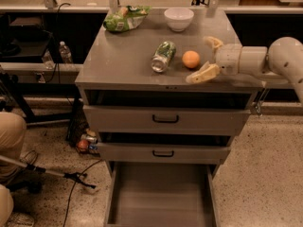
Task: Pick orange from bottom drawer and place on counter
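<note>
Sitting on the bench (123, 65), the orange (191, 59) rests just beside the green can (163, 56). The fingers (202, 74) are spread wide and hold nothing. They are near the orange, on its far side from the can, not touching it. The orange is round, so it has no long way. It is out of the bottom drawer (161, 197) and in its place. I think the arm (284, 56) should pull straight away from the orange, so it does not roll.
</note>
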Tool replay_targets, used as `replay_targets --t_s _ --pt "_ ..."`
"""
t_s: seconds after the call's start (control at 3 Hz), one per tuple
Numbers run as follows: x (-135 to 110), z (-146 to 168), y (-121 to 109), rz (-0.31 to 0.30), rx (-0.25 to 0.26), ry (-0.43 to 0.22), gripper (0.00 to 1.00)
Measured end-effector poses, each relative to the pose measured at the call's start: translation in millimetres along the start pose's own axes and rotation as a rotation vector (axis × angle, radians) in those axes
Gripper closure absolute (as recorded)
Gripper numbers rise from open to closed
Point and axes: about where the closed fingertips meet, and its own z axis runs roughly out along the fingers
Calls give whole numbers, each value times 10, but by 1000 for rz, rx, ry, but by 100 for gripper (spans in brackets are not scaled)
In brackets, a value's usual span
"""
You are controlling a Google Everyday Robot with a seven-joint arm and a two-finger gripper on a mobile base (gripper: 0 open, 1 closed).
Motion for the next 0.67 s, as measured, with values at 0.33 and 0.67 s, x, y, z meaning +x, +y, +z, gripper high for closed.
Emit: replay_targets --t_s 0.33,0.67 --pt "-42 -346 9 -6 72 -9 0" --pt "-88 -746 71 -17 153 -24 0"
